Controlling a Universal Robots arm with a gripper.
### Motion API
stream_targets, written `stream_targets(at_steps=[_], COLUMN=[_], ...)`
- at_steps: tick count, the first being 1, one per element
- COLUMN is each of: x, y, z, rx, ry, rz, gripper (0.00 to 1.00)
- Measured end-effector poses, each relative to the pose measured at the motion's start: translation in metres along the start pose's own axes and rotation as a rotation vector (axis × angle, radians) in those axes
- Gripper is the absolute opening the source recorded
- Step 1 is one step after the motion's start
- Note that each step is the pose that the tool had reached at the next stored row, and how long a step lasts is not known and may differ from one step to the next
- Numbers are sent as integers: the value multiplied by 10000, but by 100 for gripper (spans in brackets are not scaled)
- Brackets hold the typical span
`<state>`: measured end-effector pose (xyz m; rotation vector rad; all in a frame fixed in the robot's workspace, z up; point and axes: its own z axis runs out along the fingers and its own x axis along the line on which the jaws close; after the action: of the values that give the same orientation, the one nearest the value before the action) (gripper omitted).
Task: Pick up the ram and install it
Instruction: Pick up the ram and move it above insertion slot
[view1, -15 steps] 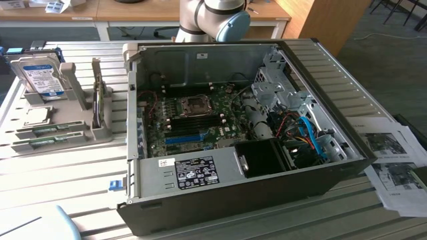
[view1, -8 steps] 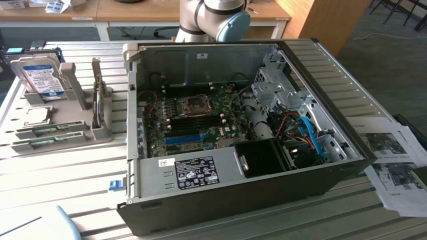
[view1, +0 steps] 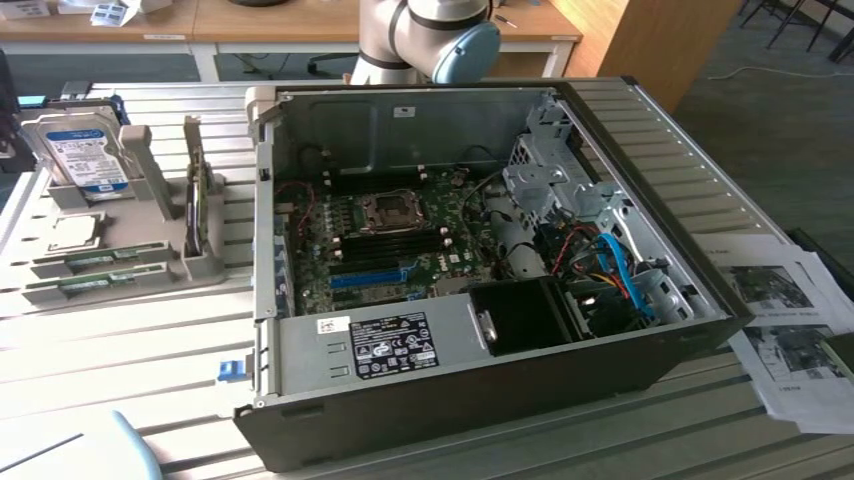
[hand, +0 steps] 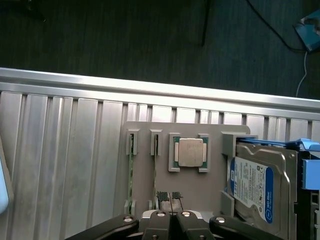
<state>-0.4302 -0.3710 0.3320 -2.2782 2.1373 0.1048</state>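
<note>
Hovering over holder (hand: 212, 175) edge: gripper (hand: 169, 196), jaws pressed together, empty | ram (hand: 155, 170): on edge in a holder slot, untouched | second ram (hand: 131, 170): neighbouring holder slot

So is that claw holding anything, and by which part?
Nothing is held. The gripper is shut, its fingertips together with nothing between them, over the grey holder, close to a ram stick in its slot.

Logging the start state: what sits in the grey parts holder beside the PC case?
The grey holder carries two ram sticks on edge in slots, a processor chip in a square pocket, and a hard drive. The sticks' lower edges and the drive's back are hidden.
</note>
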Motion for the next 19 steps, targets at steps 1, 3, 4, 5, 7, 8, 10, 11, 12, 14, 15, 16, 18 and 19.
stream_targets(at_steps=[1, 3, 4, 5, 7, 8, 10, 11, 12, 14, 15, 16, 18, 19], x=[1, 3, 4, 6, 8, 9, 11, 12, 13, 15, 16, 17, 20, 21], y=[0, -2, -3, -3, -4, -5, -6, -7, -7, -9, -9, -10, -11, -12], z=[18, 54, 72, 90, 127, 145, 180, 199, 217, 252, 271, 290, 326, 344], rx=[-1, -1, -1, -1, -1, -2, -2, -1, -1, -1, 0, -2, -1, -2], ry=[0, 0, 0, 1, 1, 0, 1, 0, 0, 0, 0, 1, 1, 1], rz=[0, 0, -1, -1, -1, -1, -1, -2, -2, -3, -4, -3, -4, -5], gripper=[9, 9, 9, 9, 9, 9, 9, 9, 9, 9, 9, 9, 9, 9])
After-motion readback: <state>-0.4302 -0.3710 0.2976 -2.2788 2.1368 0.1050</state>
